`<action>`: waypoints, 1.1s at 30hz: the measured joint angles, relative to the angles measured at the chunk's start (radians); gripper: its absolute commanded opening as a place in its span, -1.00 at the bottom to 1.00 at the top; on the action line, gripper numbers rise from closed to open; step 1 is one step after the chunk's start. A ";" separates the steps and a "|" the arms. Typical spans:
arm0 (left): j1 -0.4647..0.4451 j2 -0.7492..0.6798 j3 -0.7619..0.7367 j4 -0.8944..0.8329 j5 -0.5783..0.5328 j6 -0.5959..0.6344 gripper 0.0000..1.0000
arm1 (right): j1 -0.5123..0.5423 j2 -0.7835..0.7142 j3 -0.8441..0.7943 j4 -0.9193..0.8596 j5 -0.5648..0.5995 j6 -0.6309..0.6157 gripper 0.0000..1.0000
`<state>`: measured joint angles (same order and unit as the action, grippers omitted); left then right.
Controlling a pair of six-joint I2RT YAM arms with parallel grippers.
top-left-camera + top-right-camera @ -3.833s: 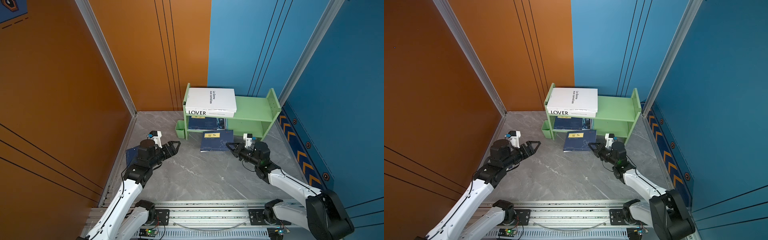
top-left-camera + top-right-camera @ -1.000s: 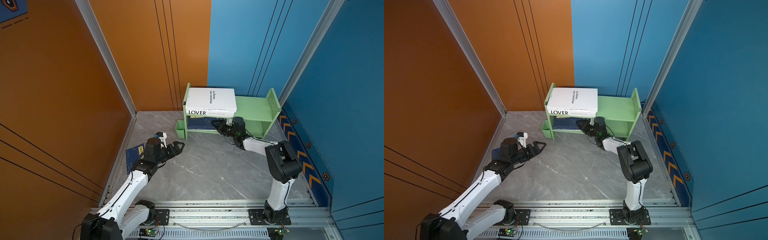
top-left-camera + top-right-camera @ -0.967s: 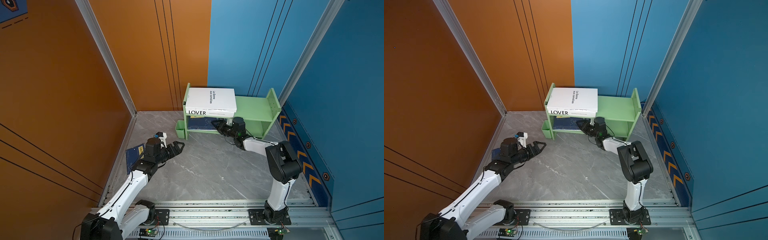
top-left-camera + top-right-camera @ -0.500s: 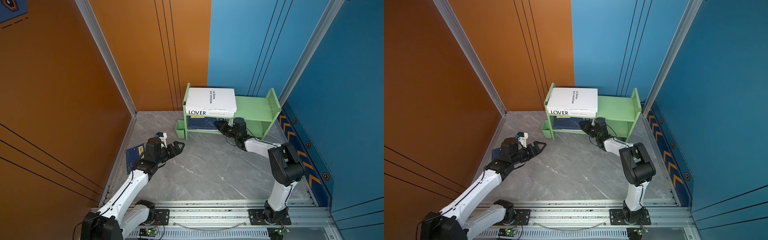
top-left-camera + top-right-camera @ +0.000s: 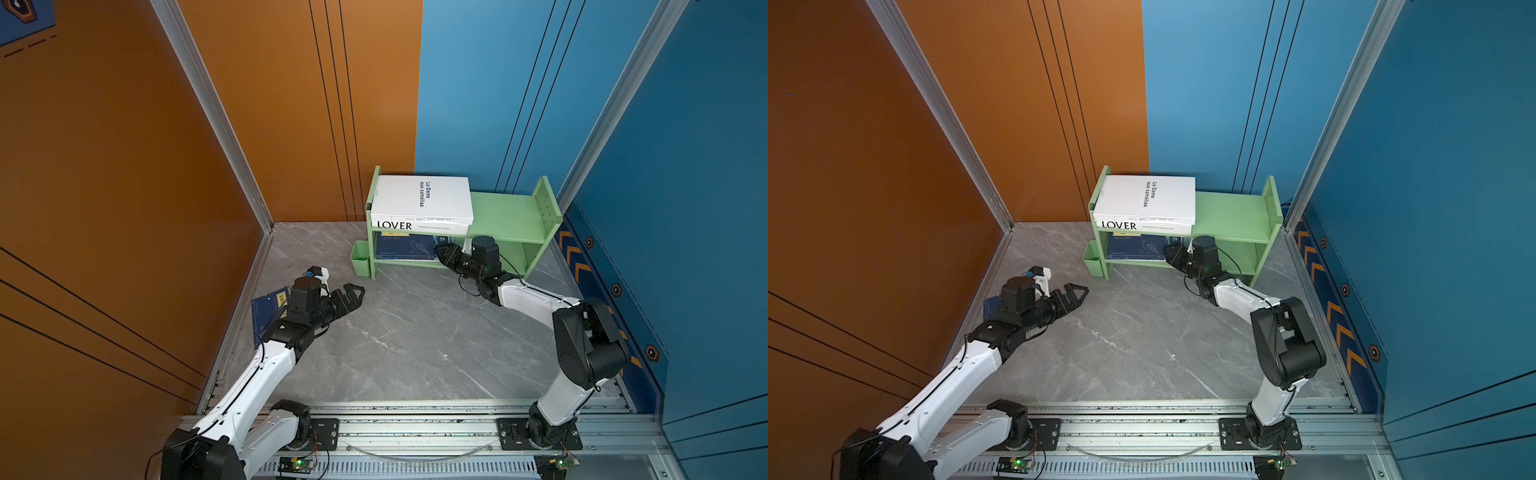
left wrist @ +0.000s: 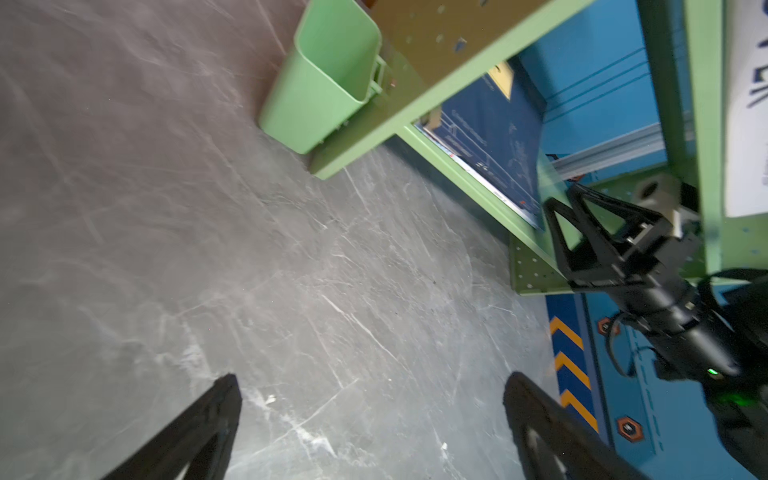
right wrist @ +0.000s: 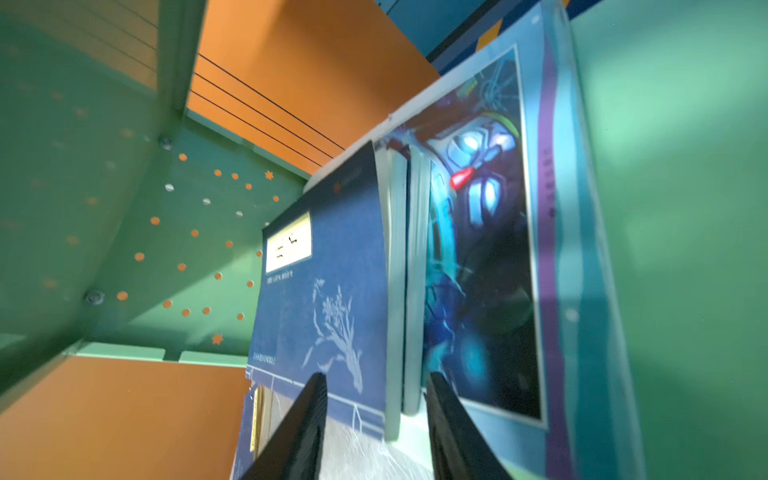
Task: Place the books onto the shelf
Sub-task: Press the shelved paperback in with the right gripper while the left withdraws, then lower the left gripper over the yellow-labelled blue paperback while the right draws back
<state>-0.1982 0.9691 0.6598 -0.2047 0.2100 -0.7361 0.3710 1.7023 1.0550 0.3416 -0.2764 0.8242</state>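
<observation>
One navy book (image 5: 266, 308) lies on the worktop (image 5: 395, 332) behind the left gripper (image 5: 359, 296), which gapes wide and empty. Ahead of it stands the shelf (image 5: 511, 216), with two white books (image 5: 422, 197) stacked on its top tier. The right gripper (image 5: 441, 252), part-open, straddles the near edge of the navy books (image 5: 405, 247) on the lower tier, right against a teal magazine (image 7: 486, 249).

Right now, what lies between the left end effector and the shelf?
Only bare floor separates the left end effector from the shelf, seen in both top views and the left wrist view.
</observation>
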 measured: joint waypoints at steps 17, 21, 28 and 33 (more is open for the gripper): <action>0.510 0.172 0.042 -0.175 -0.346 0.044 0.96 | 0.100 -0.188 -0.106 -0.251 0.027 -0.097 0.43; 0.610 0.237 0.039 -0.146 -0.355 0.040 0.96 | 0.099 -0.188 -0.122 -0.216 0.011 -0.096 0.46; 0.713 0.290 0.013 -0.086 -0.384 0.036 0.96 | 0.093 -0.211 -0.170 -0.172 -0.038 -0.110 0.52; 0.780 0.398 0.013 -0.009 -0.354 0.035 0.96 | 0.093 -0.246 -0.213 -0.163 -0.090 -0.122 0.57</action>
<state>0.5819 1.3674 0.6727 -0.2138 -0.1440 -0.7006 0.4637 1.4559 0.8421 0.1783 -0.3668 0.7021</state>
